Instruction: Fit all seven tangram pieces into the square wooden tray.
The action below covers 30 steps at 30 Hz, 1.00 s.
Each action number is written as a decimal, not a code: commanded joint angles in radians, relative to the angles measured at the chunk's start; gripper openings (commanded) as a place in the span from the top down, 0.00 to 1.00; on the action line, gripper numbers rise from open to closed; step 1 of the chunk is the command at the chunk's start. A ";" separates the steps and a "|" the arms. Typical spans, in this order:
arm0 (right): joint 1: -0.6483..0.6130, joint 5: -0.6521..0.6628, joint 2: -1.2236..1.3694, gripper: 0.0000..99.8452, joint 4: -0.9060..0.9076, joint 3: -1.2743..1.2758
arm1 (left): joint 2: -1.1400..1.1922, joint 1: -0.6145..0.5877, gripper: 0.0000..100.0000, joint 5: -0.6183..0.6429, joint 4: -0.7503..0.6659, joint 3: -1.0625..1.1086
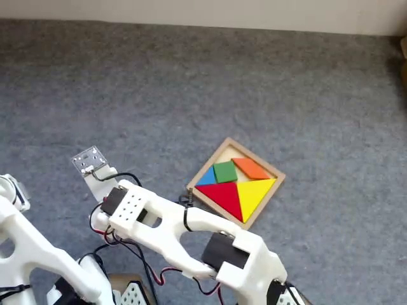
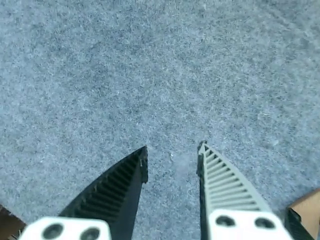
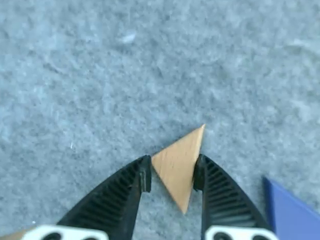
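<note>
The square wooden tray lies on the grey carpet, turned like a diamond. In it are a green square, an orange piece, a small blue triangle, a large red triangle and a large yellow triangle. My right gripper is low over the carpet. Its fingers are on both sides of a plain wooden triangle. A loose blue piece lies on the carpet beside it. My left gripper is open over bare carpet, with nothing between its fingers.
A white arm stretches from the bottom right across the front of the tray and ends left of it. A second white arm stands at the bottom left. A tan edge shows beside the left gripper.
</note>
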 commanded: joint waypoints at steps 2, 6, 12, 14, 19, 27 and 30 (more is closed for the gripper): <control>0.016 -0.008 0.028 0.86 0.008 -0.050 | -0.013 -0.005 0.82 -0.011 -0.012 -0.004; 0.022 -0.006 0.039 0.86 0.012 -0.050 | -0.013 -0.004 0.82 -0.011 -0.012 -0.004; 0.071 0.137 0.038 1.00 0.047 -0.051 | -0.013 -0.004 0.82 -0.011 -0.012 -0.004; 0.076 0.166 0.038 0.99 0.051 -0.051 | -0.013 -0.004 0.82 -0.011 -0.012 -0.004; 0.076 0.169 0.033 0.99 0.091 -0.056 | -0.013 -0.004 0.82 -0.011 -0.012 -0.004; 0.101 0.170 -0.128 0.99 0.217 -0.124 | -0.013 -0.007 0.82 -0.011 -0.012 -0.004; 0.131 0.196 -0.186 0.99 0.262 -0.122 | -0.013 -0.005 0.82 -0.011 -0.012 -0.004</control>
